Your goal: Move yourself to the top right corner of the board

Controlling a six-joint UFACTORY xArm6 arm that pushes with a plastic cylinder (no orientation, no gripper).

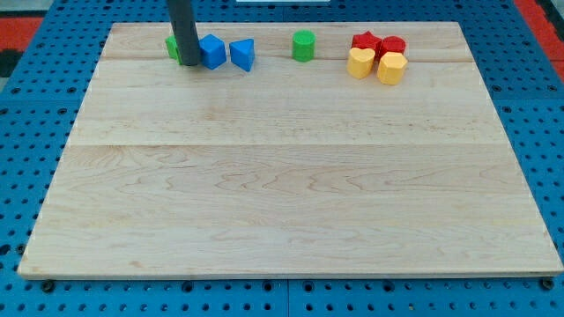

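My dark rod comes down from the view's top left, and my tip (190, 63) rests on the wooden board (291, 194) near its top left. The tip stands between a green block (172, 47), mostly hidden behind the rod, and a blue block (212, 51) touching the rod's right side. A blue triangular block (242, 54) lies just right of that. A green cylinder (303, 45) sits at top centre. The board's top right corner (454, 28) lies far to the tip's right.
A cluster sits at the top right: a red star-like block (365, 41), a red block (392, 45), a yellow heart-like block (359, 62) and a yellow block (391, 68). A blue perforated surface (529, 106) surrounds the board.
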